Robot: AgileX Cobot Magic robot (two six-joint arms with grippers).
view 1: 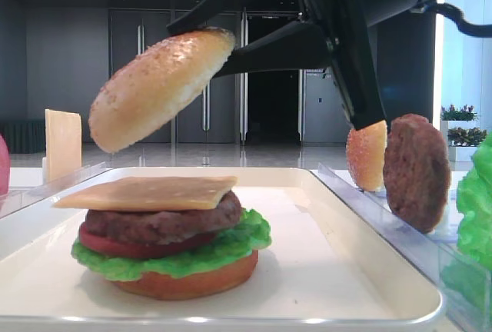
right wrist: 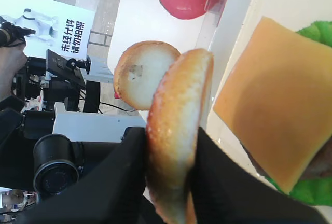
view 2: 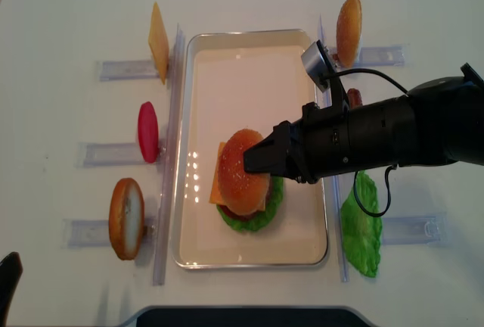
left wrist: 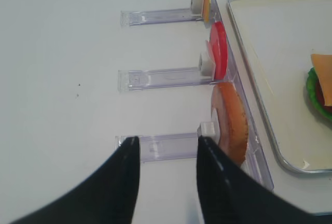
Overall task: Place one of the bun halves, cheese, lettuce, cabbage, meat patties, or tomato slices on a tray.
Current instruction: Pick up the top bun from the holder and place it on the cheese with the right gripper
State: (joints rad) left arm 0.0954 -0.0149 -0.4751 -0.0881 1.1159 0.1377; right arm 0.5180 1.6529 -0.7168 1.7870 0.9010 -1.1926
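My right gripper (view 2: 259, 158) is shut on the rim of a sesame bun top (view 1: 157, 86), holding it tilted in the air. It hangs just above a stack on the white tray (view 1: 346, 217). The stack is a bottom bun (view 1: 192, 282), lettuce (view 1: 231, 249), a tomato slice (view 1: 127, 246), a meat patty (view 1: 161, 223) and cheese (view 1: 150, 192) on top. The right wrist view shows the bun top (right wrist: 179, 120) pinched between the black fingers (right wrist: 119, 182), beside the cheese (right wrist: 275, 105). My left gripper (left wrist: 166, 143) is open and empty over the table. More lettuce is in the right rack.
Clear racks flank the tray. The left one holds a cheese slice (view 2: 158, 39), a tomato slice (view 2: 147, 132) and a bun (view 2: 126, 217). The right one holds a bun (view 2: 349, 20), a patty (view 1: 416, 170) and lettuce (view 2: 359, 225).
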